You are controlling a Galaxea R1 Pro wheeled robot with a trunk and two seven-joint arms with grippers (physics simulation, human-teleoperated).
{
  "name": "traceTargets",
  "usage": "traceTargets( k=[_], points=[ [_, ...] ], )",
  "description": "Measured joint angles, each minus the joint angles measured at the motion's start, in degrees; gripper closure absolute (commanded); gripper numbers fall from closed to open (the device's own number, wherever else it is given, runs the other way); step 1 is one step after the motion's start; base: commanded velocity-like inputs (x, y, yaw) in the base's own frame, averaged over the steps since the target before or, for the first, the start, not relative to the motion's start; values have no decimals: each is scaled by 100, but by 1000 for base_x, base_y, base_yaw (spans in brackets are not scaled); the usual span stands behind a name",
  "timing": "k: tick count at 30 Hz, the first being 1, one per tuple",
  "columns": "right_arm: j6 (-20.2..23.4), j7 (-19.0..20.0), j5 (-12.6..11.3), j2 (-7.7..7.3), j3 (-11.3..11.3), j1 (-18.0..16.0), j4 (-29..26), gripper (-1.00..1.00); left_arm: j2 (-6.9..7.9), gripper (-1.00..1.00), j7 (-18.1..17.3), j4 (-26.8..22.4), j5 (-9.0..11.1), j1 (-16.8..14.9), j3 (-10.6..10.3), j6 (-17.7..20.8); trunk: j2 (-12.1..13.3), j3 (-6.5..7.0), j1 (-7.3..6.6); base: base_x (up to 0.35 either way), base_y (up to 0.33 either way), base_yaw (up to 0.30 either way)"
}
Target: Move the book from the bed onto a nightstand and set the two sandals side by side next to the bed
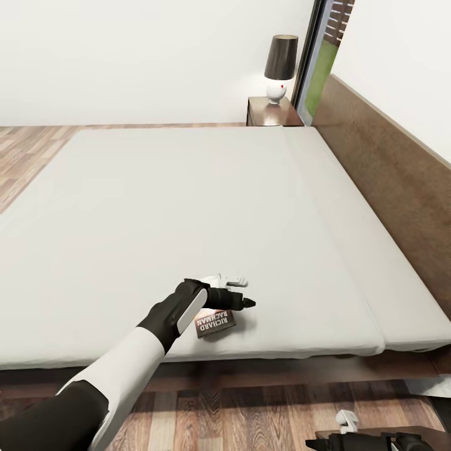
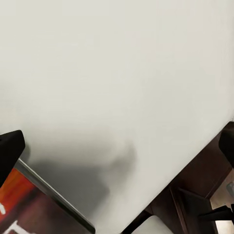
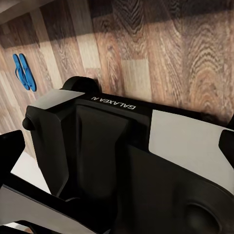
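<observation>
Reaching over the bed's (image 1: 188, 207) near edge, left tool (image 1: 241, 291) sits spread open right above the book (image 1: 216, 322), probably lining up a grab.

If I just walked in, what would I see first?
The big grey bed takes up most of the room. Near its front edge the left tool reaches over a small book. Far off, a black-shaded lamp stands on the nightstand beside the headboard.
</observation>
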Motion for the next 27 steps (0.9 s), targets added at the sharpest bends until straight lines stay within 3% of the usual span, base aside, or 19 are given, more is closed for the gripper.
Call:
traceTargets(
  k=[12, 27],
  points=[
    [0, 0, 0, 0, 0, 0, -2, -100, 0, -100, 0, 0, 0, 0, 2, 0, 0, 0, 0, 0, 2, 0],
    [0, 0, 0, 0, 0, 1, -2, -100, 0, -100, 0, 0, 13, 0, 17, 1, 0, 0, 0, 0, 153, 0]
  ],
)
